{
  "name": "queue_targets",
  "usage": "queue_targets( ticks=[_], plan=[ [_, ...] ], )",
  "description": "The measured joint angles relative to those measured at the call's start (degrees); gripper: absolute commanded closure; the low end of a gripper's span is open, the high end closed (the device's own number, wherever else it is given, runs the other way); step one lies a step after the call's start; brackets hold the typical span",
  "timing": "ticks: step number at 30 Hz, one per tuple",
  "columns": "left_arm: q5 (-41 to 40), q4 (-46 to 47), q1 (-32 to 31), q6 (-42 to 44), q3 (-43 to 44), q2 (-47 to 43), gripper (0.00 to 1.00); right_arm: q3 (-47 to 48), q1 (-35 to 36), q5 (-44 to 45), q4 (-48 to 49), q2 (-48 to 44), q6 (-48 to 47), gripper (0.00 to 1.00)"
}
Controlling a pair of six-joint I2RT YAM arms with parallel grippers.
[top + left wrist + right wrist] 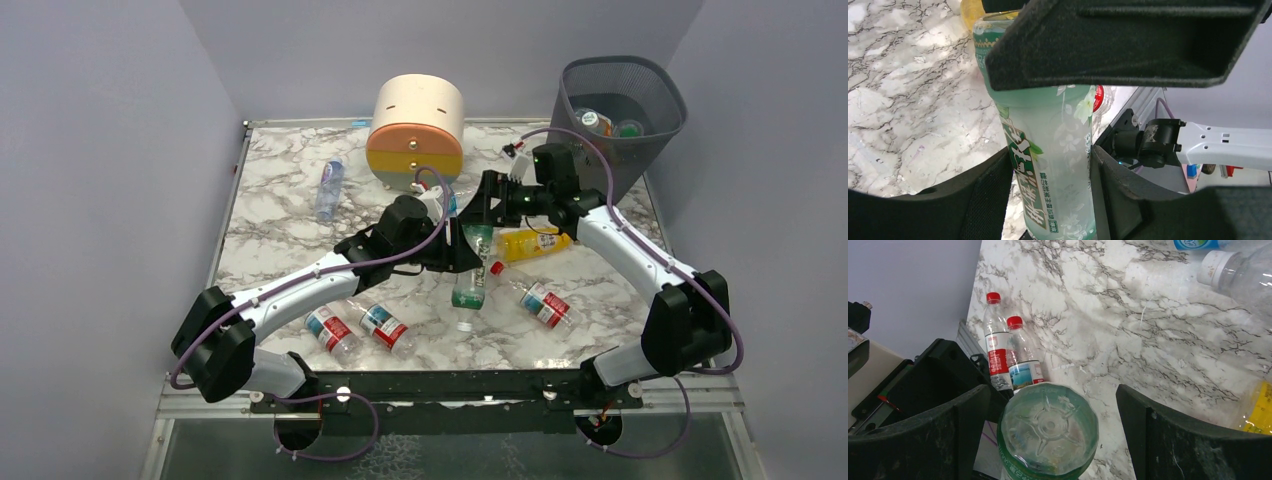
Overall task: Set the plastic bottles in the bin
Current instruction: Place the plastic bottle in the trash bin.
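Observation:
My left gripper [455,250] is shut on a green bottle [470,272] and holds it above the table, white cap pointing toward the near edge. In the left wrist view both fingers press the bottle's sides [1048,150]. My right gripper [484,212] is open around the bottle's base [1048,427]; its left finger [938,435] is close to the base and its right finger [1168,440] stands well apart. The dark mesh bin [640,80] stands at the far right with a few bottles [597,120] inside.
A yellow bottle [530,243] lies just right of the grippers. Red-labelled bottles lie near the front [332,330] [388,328] [545,303]. A blue-labelled bottle [329,187] lies far left. The round cream-orange drawer unit [415,132] stands at the back centre.

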Motion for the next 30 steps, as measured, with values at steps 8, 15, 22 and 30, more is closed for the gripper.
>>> queue_targets(
  ticks=[8,15,22,30],
  plan=[
    [-0.26,-0.04,0.0,0.68,0.0,0.0,0.42,-0.35,1.33,0.02,0.35,0.0,0.13,0.0],
    [-1.95,-0.24,0.0,1.14,-0.22,-0.24,0.42,-1.7,2.21,0.07,0.28,-0.02,0.09,0.06],
    [-3.72,-0.55,0.0,1.57,-0.31,-1.01,0.36,-2.29,2.56,0.09,0.48,-0.15,0.17,0.27],
    [-5.44,-2.97,0.35,2.08,-0.42,-2.75,0.17,-2.32,2.6,1.01,0.39,-0.79,0.35,0.37]
  ],
)
